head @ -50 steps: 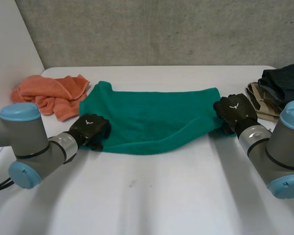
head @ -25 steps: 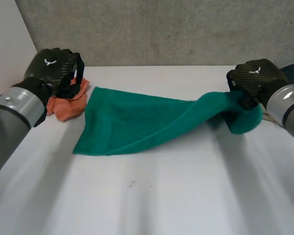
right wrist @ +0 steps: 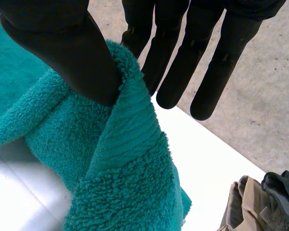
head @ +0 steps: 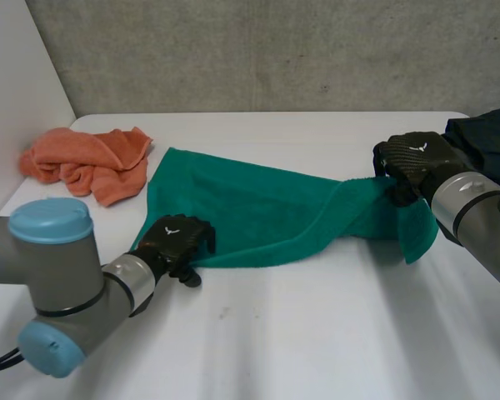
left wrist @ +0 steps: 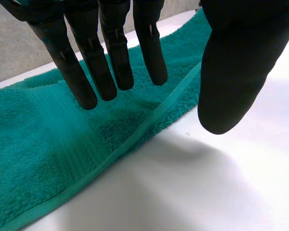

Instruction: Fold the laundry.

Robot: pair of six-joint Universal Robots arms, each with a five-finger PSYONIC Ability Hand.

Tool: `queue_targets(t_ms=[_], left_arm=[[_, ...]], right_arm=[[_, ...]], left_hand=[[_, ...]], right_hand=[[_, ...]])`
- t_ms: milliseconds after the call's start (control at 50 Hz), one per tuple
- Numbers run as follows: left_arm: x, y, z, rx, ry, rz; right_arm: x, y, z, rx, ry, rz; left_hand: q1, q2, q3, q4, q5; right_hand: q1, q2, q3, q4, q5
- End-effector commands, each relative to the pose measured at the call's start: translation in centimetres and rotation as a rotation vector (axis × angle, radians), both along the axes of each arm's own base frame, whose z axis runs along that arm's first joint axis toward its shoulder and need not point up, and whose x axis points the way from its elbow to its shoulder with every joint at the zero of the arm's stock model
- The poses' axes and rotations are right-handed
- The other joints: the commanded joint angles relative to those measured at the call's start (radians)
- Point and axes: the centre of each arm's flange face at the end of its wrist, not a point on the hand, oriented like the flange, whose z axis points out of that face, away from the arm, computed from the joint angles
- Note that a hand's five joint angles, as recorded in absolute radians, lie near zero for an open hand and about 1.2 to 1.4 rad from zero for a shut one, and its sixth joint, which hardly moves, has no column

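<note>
1. Your green towel lies spread on the white table. Most of it is flat. Its right end is lifted clear of the tabletop, and there the cloth twists and a flap hangs down.
2. Your left hand sits at the towel's near left corner, on the near edge. In the left wrist view its fingers are straight and slightly fanned above the towel's hemmed border. The thumb is held wide of them, out past the hem over bare table. The hand grips nothing. You cannot tell from these views whether the fingertips touch the pile.
3. Your right hand is at the towel's raised right end. In the right wrist view the thumb clamps a fold of the towel against the nearest finger. The other fingers reach straight out behind the cloth. This hand is pinching the towel and carries its lifted end.
4. A crumpled orange cloth lies just beside the towel's far left corner. Whether the two touch is unclear.
5. A pile of dark and beige clothes sits beyond the towel's right end, behind your right hand. In the right wrist view the pile is near the hanging flap but apart from it.
</note>
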Motion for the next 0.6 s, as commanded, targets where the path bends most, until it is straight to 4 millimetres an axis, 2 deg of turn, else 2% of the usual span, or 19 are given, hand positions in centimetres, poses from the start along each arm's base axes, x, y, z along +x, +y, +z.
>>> queue_targets(t_ms=[20, 180, 260, 340, 440, 600], left_arm=[[-1.0, -1.4, -1.5, -0.007, -0.012, 0.0], [-1.8, -2.9, -2.6, -0.016, -0.02, 0.009], [-1.9, -3.8, -3.0, -0.028, -0.026, 0.031], [-2.1, -4.5, -2.7, -0.049, -0.02, 0.041], [-2.4, -5.2, -2.1, -0.075, -0.007, 0.042], [-2.6, -6.0, -2.5, -0.081, -0.006, 0.049]], right_arm=[[-0.1, 0.1, -0.5, 0.002, 0.012, 0.0], [-0.2, 0.0, -1.1, -0.004, 0.017, -0.001], [-0.1, 0.0, -1.4, 0.002, 0.019, 0.0], [-0.1, 0.0, -1.5, 0.005, 0.02, 0.0], [-0.1, 0.0, -1.6, 0.007, 0.022, 0.001], [-0.1, -0.1, -2.1, 0.02, 0.026, 0.001]], left_hand=[[0.11, 0.125, 0.126, 0.123, 0.123], [0.133, 0.148, 0.15, 0.146, 0.146], [0.257, 0.271, 0.273, 0.269, 0.269], [0.398, 0.412, 0.414, 0.41, 0.41], [0.41, 0.424, 0.426, 0.422, 0.422], [0.41, 0.424, 0.426, 0.422, 0.422]], right_hand=[[0.27, 0.216, 0.201, 0.194, 0.238], [0.27, 0.216, 0.201, 0.194, 0.238], [0.27, 0.216, 0.201, 0.194, 0.238], [0.27, 0.216, 0.201, 0.194, 0.238], [0.27, 0.216, 0.201, 0.194, 0.238], [0.27, 0.216, 0.201, 0.194, 0.238]])
